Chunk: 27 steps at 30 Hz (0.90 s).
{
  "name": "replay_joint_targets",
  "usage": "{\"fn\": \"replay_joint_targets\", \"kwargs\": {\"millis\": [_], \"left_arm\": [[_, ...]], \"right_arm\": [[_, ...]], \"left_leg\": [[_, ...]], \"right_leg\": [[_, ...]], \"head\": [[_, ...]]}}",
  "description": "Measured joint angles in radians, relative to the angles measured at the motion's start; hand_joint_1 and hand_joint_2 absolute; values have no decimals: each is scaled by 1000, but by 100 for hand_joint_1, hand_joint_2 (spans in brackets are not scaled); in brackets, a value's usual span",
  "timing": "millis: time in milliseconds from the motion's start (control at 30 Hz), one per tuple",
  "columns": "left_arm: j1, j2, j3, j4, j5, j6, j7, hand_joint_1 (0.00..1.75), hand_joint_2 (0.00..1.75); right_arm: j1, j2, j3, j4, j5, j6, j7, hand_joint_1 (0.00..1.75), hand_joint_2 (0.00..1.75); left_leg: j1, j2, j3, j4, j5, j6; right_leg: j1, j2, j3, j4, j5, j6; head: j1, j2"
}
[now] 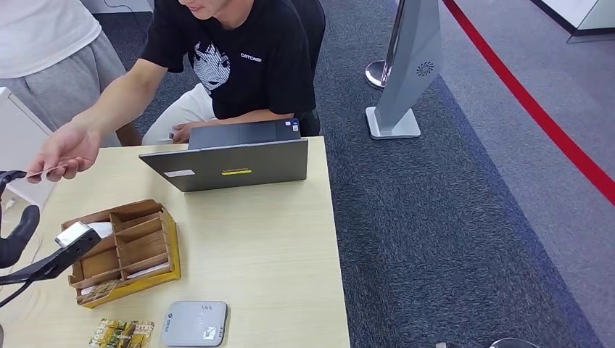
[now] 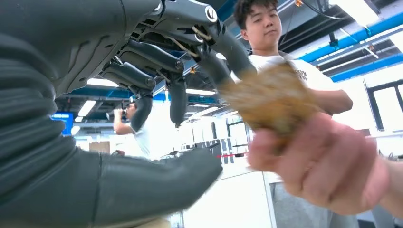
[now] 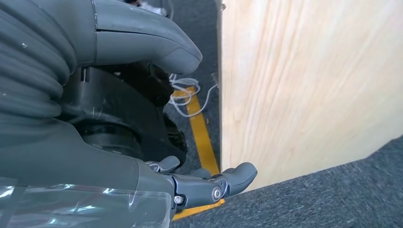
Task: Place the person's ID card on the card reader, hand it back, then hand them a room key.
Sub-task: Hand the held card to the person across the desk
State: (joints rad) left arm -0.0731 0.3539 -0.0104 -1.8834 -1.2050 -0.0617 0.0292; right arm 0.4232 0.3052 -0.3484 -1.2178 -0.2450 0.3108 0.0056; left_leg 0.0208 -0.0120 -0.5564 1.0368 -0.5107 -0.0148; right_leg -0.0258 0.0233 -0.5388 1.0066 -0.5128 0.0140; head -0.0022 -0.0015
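In the head view my left hand (image 1: 16, 225) is raised at the table's far left, just below a person's hand (image 1: 64, 151) that pinches a thin card (image 1: 42, 173). Close up, the left wrist view has that card (image 2: 272, 97) as a blurred yellow-brown shape held in the person's fingers (image 2: 323, 164). My left hand (image 2: 157, 95) has its fingers spread; one fingertip (image 2: 233, 57) touches the card's edge, and the thumb stays well apart. The grey card reader (image 1: 194, 322) lies at the table's front edge. My right hand (image 3: 142, 142) hangs beside the table, holding nothing.
A wooden compartment box (image 1: 123, 250) with cards in it stands beside my left arm. Printed cards (image 1: 122, 333) lie left of the reader. An open laptop (image 1: 232, 163) sits before the seated person. A grey sign stand (image 1: 406, 72) and red barrier belt are to the right.
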Motion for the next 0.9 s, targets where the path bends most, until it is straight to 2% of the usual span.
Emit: {"fn": "replay_joint_targets", "kwargs": {"millis": [167, 300, 400, 467, 567, 667, 767, 900], "left_arm": [[63, -46, 64, -54, 118, 99, -81, 0, 175], [151, -119, 161, -176, 291, 165, -178, 0, 175], [231, -200, 276, -292, 510, 180, -287, 0, 175], [274, -267, 372, -359, 658, 150, -361, 0, 175], [302, -397, 559, -429, 876, 13, -471, 0, 175], [297, -516, 766, -449, 1035, -91, -525, 0, 175], [301, -594, 914, -439, 1126, -49, -535, 0, 175], [337, -649, 982, -389, 1267, 84, -491, 0, 175]], "right_arm": [[11, 0, 1, -8, -103, -6, 6, 0, 175], [43, 0, -2, -49, -186, -58, 14, 0, 175], [74, 0, -13, -95, -232, -114, 21, 0, 175], [88, 0, -26, -120, -246, -147, 22, 0, 175], [102, 0, -50, -152, -257, -209, 22, 0, 175], [110, 0, -73, -174, -254, -283, 27, 0, 175], [114, 0, -94, -186, -252, -350, 38, 0, 175], [109, 0, -111, -188, -241, -429, 54, 0, 175]], "left_leg": [[0, 0, 0, 0, 0, 0], [0, 0, -1, 0, -1, 0], [0, 0, -1, 0, -2, 1], [0, 0, -1, 0, -2, 1], [0, 0, -1, 0, -3, 2], [0, 0, 0, 0, -3, 2], [0, 0, 0, 0, -3, 2], [0, 0, 1, 0, -3, 2]], "right_leg": [[0, 0, 0, 0, 0, 0], [0, 0, 0, 0, 0, 0], [0, 0, 0, 0, -1, 0], [0, 0, -1, -1, -1, 0], [0, -1, 0, -1, -2, 1], [0, -1, 0, -1, -2, 1], [0, -1, -1, -1, -2, 1], [0, -1, 1, -1, -2, 1]], "head": [[0, 0], [0, 0], [0, 0], [0, 0], [0, 0], [0, 0], [0, 0], [0, 0]]}}
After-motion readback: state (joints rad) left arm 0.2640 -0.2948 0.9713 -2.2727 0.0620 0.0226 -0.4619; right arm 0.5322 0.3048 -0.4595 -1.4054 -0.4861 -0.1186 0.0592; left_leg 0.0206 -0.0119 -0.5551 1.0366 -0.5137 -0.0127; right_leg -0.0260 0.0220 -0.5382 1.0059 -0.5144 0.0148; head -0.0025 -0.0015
